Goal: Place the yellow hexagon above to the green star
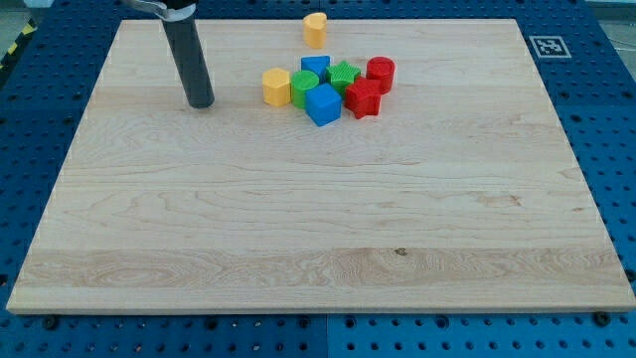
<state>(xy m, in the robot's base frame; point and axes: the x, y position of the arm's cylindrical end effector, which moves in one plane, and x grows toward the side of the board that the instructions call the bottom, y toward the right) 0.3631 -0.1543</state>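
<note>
The yellow hexagon [276, 87] sits at the left end of a tight cluster near the view's top centre. The green star [344, 75] is in the same cluster, to the right of the hexagon, with a green block [304, 88] and a blue block [315, 68] between them. My tip [201, 102] rests on the board well to the left of the hexagon, apart from all blocks.
A blue cube [323, 103], a red star [363, 98] and a red cylinder [381, 74] complete the cluster. A yellow heart-shaped block [315, 30] stands alone near the board's top edge. The wooden board [318, 219] lies on a blue perforated table.
</note>
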